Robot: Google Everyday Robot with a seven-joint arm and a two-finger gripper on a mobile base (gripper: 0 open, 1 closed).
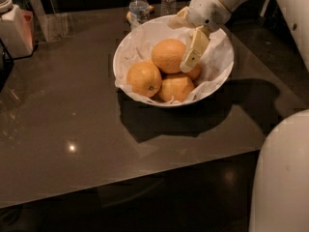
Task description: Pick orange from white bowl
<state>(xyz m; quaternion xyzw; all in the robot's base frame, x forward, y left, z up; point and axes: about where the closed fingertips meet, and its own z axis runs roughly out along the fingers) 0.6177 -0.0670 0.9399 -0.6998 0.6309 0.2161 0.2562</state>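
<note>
White bowl (159, 102), glossy and paper-lined, sits on the table. The orange (168, 56) I want rides topmost in it, toward 12 o'clock. My gripper (183, 43) hangs at its 2 o'clock, spread open and empty, one finger (195, 50) just beside its right flank. I judge I should shift toward 9 o'clock to centre the fruit, sink lower, then close gently.
</note>
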